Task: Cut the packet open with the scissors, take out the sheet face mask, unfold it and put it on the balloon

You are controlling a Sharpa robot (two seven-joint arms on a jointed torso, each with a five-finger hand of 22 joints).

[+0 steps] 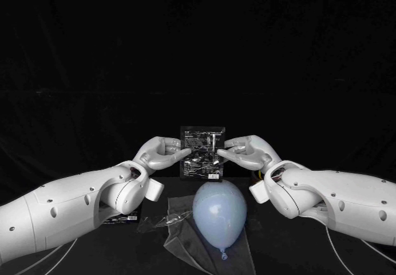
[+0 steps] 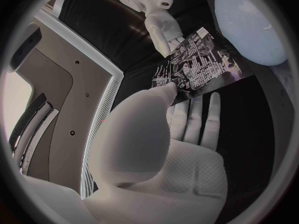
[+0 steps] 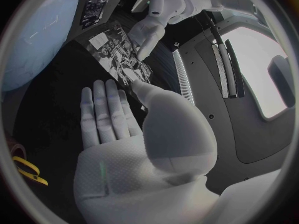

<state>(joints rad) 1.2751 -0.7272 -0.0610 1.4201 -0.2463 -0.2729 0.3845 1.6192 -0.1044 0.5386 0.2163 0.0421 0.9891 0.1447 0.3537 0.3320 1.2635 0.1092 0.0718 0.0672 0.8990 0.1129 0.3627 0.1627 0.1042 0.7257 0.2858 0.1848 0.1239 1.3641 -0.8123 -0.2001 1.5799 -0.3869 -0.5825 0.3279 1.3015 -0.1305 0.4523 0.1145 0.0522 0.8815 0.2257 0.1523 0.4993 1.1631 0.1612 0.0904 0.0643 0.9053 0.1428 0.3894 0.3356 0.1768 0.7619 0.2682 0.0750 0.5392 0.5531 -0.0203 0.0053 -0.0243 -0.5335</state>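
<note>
A black printed packet (image 1: 203,152) stands upright in the air above the table, pinched at its two side edges by both hands. My left hand (image 1: 161,152) holds its left edge, my right hand (image 1: 248,152) its right edge. Just below and in front lies the pale blue balloon (image 1: 220,215), knot toward me. The left wrist view shows my left hand (image 2: 162,134) with its thumb on the packet (image 2: 199,64), next to the balloon (image 2: 249,20). The right wrist view shows my right hand (image 3: 137,134) with its thumb on the packet (image 3: 115,55). Yellow-handled scissors (image 3: 28,171) lie under the right arm.
A crumpled clear plastic film (image 1: 173,226) lies on the black table left of the balloon. A small dark printed piece (image 1: 119,219) sits under my left forearm. The balloon (image 3: 34,30) fills the space below the packet.
</note>
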